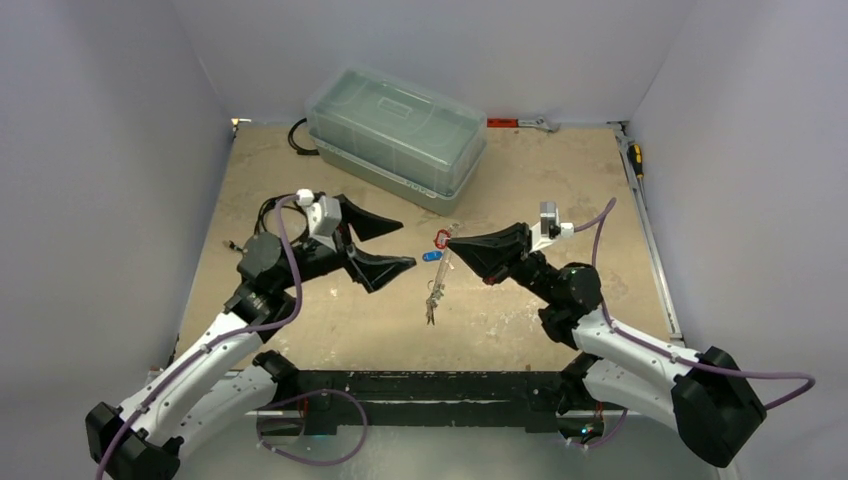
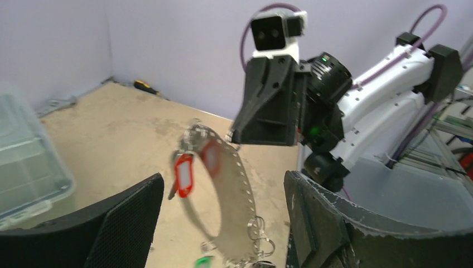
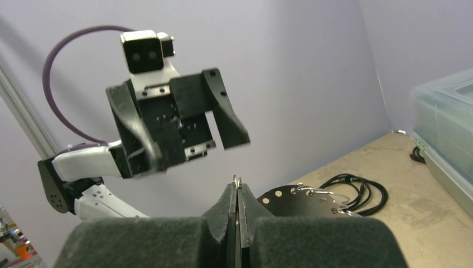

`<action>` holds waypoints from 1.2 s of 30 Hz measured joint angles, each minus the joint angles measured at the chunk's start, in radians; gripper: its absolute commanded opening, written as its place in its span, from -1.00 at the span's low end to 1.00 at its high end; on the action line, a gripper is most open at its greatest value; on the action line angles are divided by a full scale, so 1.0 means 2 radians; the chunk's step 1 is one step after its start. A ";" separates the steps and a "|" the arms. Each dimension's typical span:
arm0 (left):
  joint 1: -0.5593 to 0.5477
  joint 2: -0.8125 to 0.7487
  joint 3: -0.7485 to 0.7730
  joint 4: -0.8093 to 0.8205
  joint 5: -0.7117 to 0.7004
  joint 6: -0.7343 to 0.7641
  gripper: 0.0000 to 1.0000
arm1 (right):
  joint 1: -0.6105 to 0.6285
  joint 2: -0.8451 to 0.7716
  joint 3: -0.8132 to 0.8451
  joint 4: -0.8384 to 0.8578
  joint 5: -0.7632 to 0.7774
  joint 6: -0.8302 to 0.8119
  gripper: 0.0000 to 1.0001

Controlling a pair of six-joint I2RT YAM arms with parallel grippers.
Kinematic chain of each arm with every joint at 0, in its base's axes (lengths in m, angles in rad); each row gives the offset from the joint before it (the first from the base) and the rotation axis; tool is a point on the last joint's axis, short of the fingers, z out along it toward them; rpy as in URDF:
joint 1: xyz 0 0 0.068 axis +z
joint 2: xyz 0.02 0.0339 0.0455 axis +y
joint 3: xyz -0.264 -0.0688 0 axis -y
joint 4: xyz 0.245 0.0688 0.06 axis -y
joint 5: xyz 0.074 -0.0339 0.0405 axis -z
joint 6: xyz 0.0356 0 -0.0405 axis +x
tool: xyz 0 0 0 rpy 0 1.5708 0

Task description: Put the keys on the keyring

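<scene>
The task looks mostly done. Small metal keys (image 2: 183, 176) with red and green plastic tags already hang from the rim of the large flat grey metal keyring (image 2: 237, 187), but a loose blue-tagged key shows on the tan table (image 1: 560, 200), though I cannot tell whether any other is missing. The keyring hangs upright above mid-table between the arms, its top rim pinched by the closed right gripper (image 1: 452, 243). The left gripper (image 1: 405, 243) stands just beside it with its jaws wide apart, holding nothing.

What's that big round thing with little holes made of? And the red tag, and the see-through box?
The keyring looks like flat grey metal: dull sheen, thin edge. The red tag seems to be glossy plastic. The box looks like cloudy clear plastic; its ribs show through.
</scene>
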 measured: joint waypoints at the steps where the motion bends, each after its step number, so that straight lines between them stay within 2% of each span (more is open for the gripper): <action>1: -0.013 0.002 -0.009 0.008 -0.004 -0.002 0.57 | 0.000 0.002 0.000 0.004 0.001 0.000 -1.00; 7: -0.096 0.045 -0.017 0.029 -0.043 0.004 0.49 | 0.000 0.003 0.000 0.017 0.018 0.001 -1.00; 10: -0.117 0.067 -0.019 0.046 -0.069 0.004 0.46 | 0.000 0.003 0.000 0.021 0.027 0.001 -1.00; 17: -0.140 0.097 -0.032 0.109 -0.127 0.015 0.43 | 0.000 0.002 0.000 0.021 0.036 0.006 -1.00; 30: -0.169 0.155 -0.031 0.161 -0.171 0.061 0.43 | 0.000 0.002 0.000 0.028 0.034 0.023 -1.00; 36: -0.173 0.157 -0.031 0.162 -0.184 0.089 0.25 | 0.000 0.002 0.000 0.030 0.023 0.027 -1.00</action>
